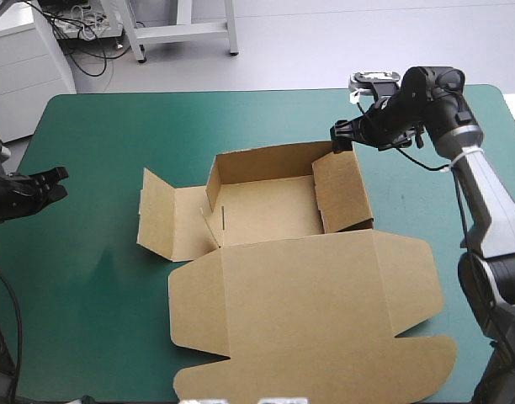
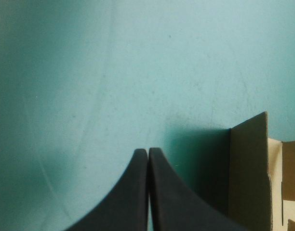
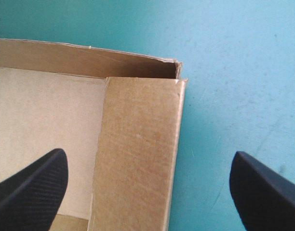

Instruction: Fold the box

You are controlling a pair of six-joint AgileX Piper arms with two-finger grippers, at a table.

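One brown box [image 1: 266,215] lies at the middle of the table [image 1: 98,118], on its teal-green cover [image 1: 89,286]. It is an open tray with two walls raised, the far one and the right one, its floor bare board, and the lid [image 1: 325,295] lies flat toward the near edge. There are two grippers. The left gripper [image 2: 148,150], fingers pressed together, hovers near the left edge, apart from the box. The right gripper [image 3: 148,155], fingers spread wide, hangs over the tray's far right corner.

This looks like a robotics lab. The worktop [image 1: 89,278] carries a teal-green cover [image 1: 241,118] and stands on a smooth pale grey floor [image 1: 342,42]. Well beyond the left hand [image 1: 60,182] are a white cabinet [image 1: 22,67], tangled cables [image 1: 87,29] and a white metal frame [image 1: 183,32].
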